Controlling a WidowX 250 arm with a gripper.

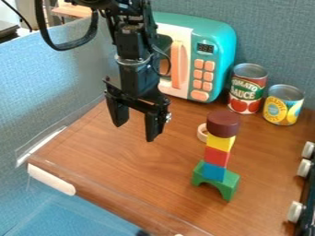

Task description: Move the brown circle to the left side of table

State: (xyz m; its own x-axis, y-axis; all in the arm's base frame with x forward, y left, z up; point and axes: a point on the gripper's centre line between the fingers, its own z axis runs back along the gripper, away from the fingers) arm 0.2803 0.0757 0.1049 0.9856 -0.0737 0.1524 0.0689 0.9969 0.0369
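Note:
The brown round block [223,123] lies flat on top of a block stack at the right of the camera view. Under it come a yellow block [219,142], a red block [216,156], a blue block [213,171] and a green arch [226,185] standing on the wooden table [135,161]. My gripper [135,129] hangs over the left-centre part of the table, left of the stack, its fingers spread apart with nothing between them.
A teal toy microwave [212,41] stands behind the gripper. Two cans, tomato sauce [247,90] and a yellow-labelled one [283,105], are at the back right. A pale ring [201,132] lies beside the stack. White knobs [304,168] line the right edge.

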